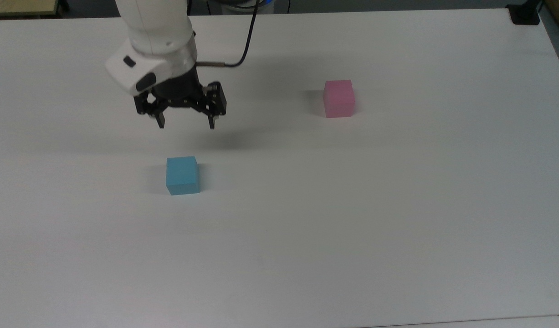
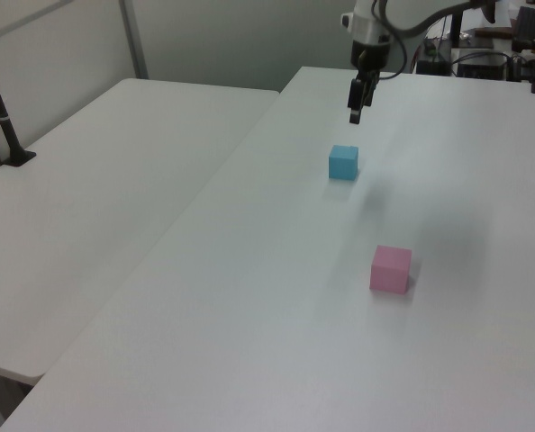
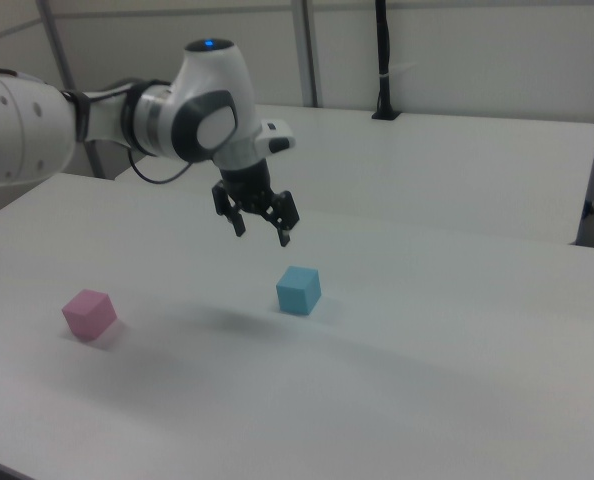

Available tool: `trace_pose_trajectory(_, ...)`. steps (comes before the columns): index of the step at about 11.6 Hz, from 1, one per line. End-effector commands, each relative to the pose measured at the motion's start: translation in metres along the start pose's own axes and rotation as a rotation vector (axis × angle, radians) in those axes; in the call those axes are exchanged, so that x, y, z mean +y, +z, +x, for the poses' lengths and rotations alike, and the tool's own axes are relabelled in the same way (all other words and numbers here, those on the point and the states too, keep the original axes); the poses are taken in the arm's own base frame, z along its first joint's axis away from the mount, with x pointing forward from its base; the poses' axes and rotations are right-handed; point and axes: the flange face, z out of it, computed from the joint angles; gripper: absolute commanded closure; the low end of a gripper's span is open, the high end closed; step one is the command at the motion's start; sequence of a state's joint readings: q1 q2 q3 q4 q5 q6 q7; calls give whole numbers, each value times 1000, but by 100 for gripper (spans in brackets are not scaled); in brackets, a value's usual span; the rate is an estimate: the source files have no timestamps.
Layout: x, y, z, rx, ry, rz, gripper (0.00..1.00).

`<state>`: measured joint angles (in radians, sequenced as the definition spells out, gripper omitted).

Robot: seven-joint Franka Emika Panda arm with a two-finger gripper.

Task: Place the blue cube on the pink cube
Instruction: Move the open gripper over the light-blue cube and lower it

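Here, nearest the front edge in the top view, the white table (image 1: 397, 237) lies bare, and on it the blue cube (image 1: 182, 175) sits flat on one face, toward the top view's left. In the left view this blue cube (image 2: 343, 162) stands beyond the pink one; in the right view it (image 3: 298, 290) rests just below and to the right view's right of my fingers.

Farther back, my pincer (image 1: 186, 124) hangs in the air above the table, pointing down, its two black fingers spread wide with nothing between them. It is short of the blue cube and apart from it, touching nothing; its shadow falls on the table between the two. The left view shows my pincer (image 2: 353, 115) above and behind the cube, and the right view shows it (image 3: 263, 234) open as well.

Farthest, the pink cube (image 1: 338, 98) stands alone toward the top view's right, well apart from the blue one and from my arm (image 1: 154, 36). In the right view it (image 3: 88, 313) sits near the right view's left edge.
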<state>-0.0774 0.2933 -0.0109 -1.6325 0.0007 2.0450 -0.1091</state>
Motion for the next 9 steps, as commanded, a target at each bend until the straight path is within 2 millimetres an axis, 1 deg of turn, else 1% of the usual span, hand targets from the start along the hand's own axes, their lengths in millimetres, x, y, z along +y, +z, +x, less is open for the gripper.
trace_pose_trajectory(1, 13, 49, 14, 16, 0, -2, 0)
trace_pose_trajectory(2, 15, 60, 15, 7, 1, -8, 0)
trace_pose_trajectory(3, 23, 66, 15, 9, 6, -20, 0)
trace_pose_trajectory(5, 24, 79, 17, 8, 2, -27, 0)
trace_pose_trajectory(6, 25, 96, 17, -16, -10, -43, 0)
trace_pose_trajectory(7, 26, 100, 16, -23, -7, -51, 0)
trace_pose_trajectory(8, 25, 99, 18, -5, -16, -63, 0)
trace_pose_trajectory(9, 22, 105, 21, 12, -19, -72, 0)
